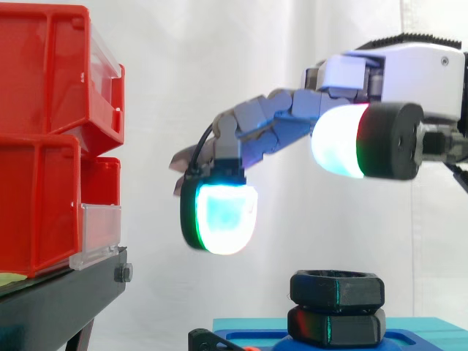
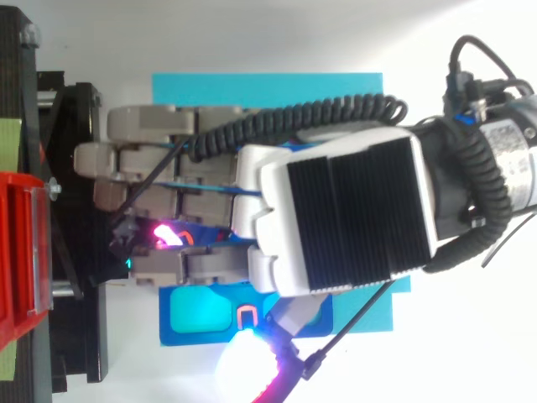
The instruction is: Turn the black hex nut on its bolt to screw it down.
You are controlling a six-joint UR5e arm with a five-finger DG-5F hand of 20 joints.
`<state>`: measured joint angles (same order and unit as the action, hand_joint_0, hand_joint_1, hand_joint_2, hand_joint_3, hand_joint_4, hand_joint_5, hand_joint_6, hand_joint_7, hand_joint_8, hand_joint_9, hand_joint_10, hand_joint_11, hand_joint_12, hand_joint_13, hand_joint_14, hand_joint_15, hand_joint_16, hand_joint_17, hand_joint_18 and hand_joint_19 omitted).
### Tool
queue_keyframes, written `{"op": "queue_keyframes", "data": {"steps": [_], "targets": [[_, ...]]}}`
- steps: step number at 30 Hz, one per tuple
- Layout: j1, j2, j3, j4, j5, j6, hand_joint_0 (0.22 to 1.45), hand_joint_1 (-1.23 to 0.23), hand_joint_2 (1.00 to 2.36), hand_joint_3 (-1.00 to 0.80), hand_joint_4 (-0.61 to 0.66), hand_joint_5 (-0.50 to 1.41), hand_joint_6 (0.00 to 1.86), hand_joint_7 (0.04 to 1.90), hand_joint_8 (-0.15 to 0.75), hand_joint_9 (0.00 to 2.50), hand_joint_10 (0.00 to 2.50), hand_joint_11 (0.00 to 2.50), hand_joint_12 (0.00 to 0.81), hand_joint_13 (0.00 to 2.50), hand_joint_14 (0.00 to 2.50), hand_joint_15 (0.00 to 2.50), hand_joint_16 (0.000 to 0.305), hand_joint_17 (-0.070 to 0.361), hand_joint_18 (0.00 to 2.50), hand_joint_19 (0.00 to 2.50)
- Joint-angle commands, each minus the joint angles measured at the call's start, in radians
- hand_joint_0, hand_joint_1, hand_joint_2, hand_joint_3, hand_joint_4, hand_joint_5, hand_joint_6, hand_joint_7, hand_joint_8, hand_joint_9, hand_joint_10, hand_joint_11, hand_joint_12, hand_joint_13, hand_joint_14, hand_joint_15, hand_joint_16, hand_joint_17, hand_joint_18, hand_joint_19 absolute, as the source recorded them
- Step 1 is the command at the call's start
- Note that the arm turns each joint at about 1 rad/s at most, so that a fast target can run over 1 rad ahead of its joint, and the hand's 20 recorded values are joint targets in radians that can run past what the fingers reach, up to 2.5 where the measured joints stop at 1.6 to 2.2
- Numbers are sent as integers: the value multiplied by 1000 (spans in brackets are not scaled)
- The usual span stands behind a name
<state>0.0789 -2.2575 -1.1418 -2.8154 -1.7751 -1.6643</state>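
Where the black hex nut (image 1: 337, 288) sat, stacked on a second black hex piece (image 1: 336, 326), a blue base (image 1: 409, 330) lay beneath both. The hand (image 1: 409, 73) hung above the nut and apart from it, its fingers loosely spread and holding nothing. One glowing fingertip pad (image 1: 223, 212) hovered above and left of the nut, and another pad (image 1: 338, 142) hovered higher, straight over it. Farther left of the nut, red bins (image 1: 44, 139) stood on a black stand (image 1: 66, 292).

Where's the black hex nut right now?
Side view, bottom right of centre: the black hex nut tops a second black hex piece on the blue base, below the hand and clear of it.
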Motion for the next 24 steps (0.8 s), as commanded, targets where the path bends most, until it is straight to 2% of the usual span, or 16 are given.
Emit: {"op": "queue_keyframes", "data": {"steps": [1,3,4,10,14,16,20,24], "targets": [[12,-13,1,7,3,11,438,-127,1000,-500,171,-66,503,1248,275,607,0,0,363,375,0,0,60,135,282,259],[15,-19,1,13,3,14,439,-128,1000,-500,175,-65,503,1260,272,613,0,0,362,379,0,0,60,134,290,259],[19,-34,1,24,3,25,441,-130,1000,-500,174,-63,503,1273,274,618,0,0,362,380,0,0,60,134,289,260],[24,-37,4,42,3,28,444,-133,1000,-500,171,-51,502,1368,278,643,0,0,359,391,0,0,59,132,301,258],[27,-36,4,21,2,28,447,-145,1000,-500,178,-47,501,1406,275,668,0,0,356,395,0,0,58,131,311,260],[21,-37,4,21,-1,26,448,-153,1000,-500,171,-45,501,1420,275,675,0,0,355,397,0,0,58,130,314,260],[21,-37,2,13,-1,25,450,-155,1000,-500,175,-40,500,1451,279,693,0,0,356,402,0,0,57,129,324,268],[16,-36,13,-29,-24,26,451,-158,1000,-500,177,-40,514,1448,281,714,0,0,354,410,0,0,57,129,343,272]]}}
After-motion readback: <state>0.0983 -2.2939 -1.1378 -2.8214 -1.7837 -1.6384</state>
